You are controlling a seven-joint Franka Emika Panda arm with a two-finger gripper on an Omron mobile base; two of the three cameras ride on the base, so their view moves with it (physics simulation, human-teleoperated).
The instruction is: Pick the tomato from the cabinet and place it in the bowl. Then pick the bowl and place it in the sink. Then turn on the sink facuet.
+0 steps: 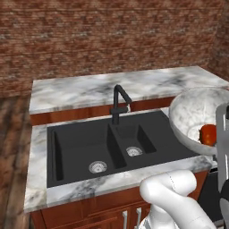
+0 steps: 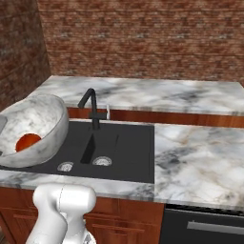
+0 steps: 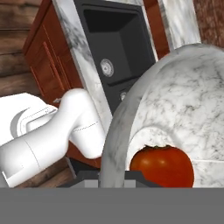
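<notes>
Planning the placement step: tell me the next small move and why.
Probably carry the bowl sideways over the sink, then lower it. It hangs tilted in the air beside the basins, above the counter edge, with the tomato already inside; the faucet stands behind the basins, so come in low.

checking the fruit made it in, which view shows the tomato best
The hand view: the tomato looms large and close inside the bowl, dark stem visible. The left base view shows it small at the frame's right edge, partly hidden; the right base view shows an orange patch behind the bowl's rim.
</notes>
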